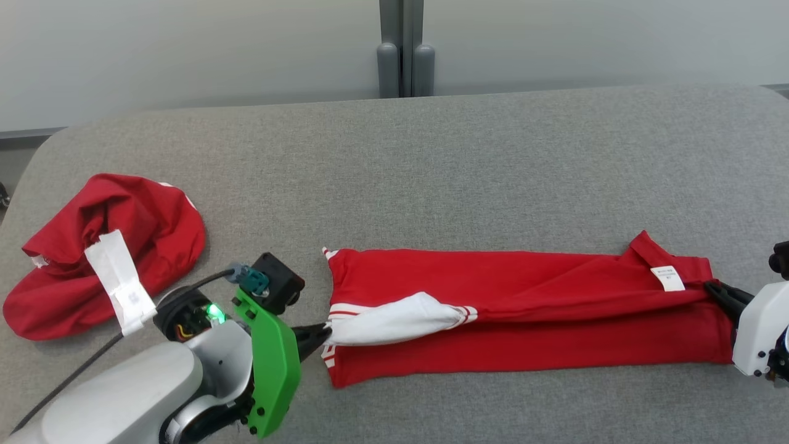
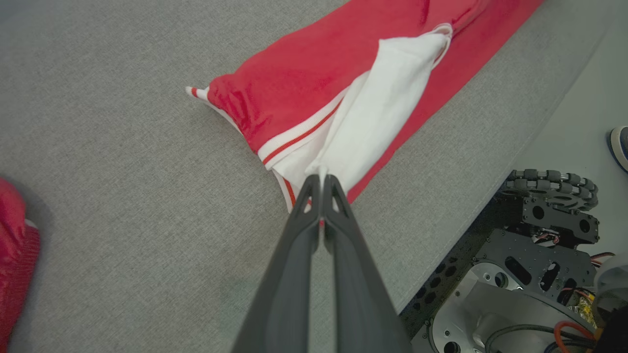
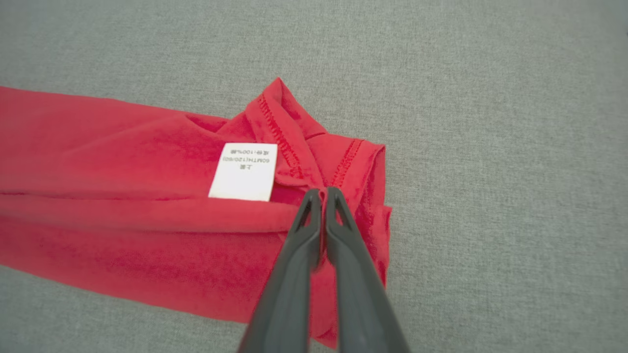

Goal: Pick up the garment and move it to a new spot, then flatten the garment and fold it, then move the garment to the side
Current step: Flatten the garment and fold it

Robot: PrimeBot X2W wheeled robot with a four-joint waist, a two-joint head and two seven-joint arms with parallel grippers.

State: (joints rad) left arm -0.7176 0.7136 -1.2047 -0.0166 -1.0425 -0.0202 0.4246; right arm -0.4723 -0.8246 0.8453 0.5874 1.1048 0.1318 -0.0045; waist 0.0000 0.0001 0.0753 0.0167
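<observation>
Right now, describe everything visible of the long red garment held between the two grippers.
The garment is red, soft-looking knit cloth, folded lengthwise into a long narrow band lying flat on the grey padded table. A white panel with red-and-white striped trim lies at its left end, and a white label sits near its right end. The left gripper is shut on the white end, and the right gripper is shut on the red stitched edge.
</observation>
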